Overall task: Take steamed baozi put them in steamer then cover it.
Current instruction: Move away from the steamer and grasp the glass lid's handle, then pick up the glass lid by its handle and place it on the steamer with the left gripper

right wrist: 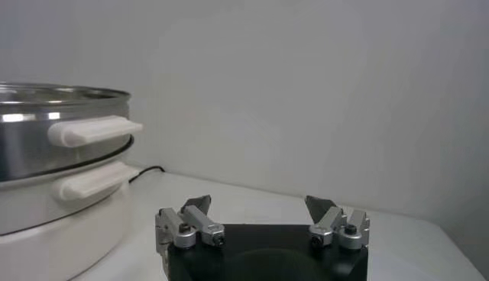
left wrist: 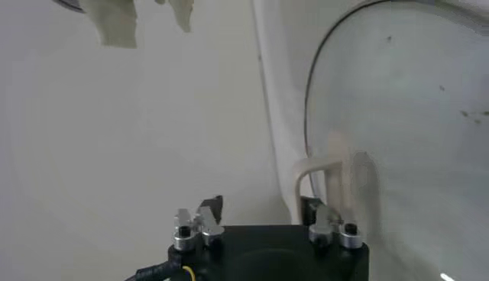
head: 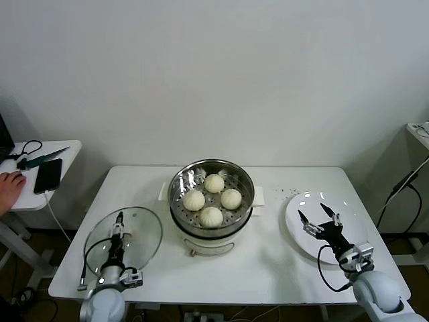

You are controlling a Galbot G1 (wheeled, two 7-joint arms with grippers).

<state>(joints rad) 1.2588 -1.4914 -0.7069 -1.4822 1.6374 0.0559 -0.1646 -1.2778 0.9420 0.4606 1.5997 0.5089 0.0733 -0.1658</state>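
The steamer point(head: 212, 194) stands mid-table, a shiny steel basket on a white pot base, also seen in the right wrist view point(right wrist: 46, 145). Several cream-white baozi point(head: 214, 183) lie inside it. The cover point(head: 137, 235), a clear glass lid, lies flat on the table's left part. My left gripper point(head: 119, 220) points forward over the lid's centre. In the left wrist view the left gripper point(left wrist: 261, 208) has its jaws apart, and the lid's white bar handle point(left wrist: 321, 172) stands just beside one finger. My right gripper point(head: 314, 213) hovers open and empty over the white plate point(head: 295, 231).
A low side table point(head: 67, 151) at the far left carries a dark phone point(head: 48, 176) and cables, with a person's hand point(head: 8, 184) resting on it. The plate on the right lies near the table's right edge. A wall stands behind the table.
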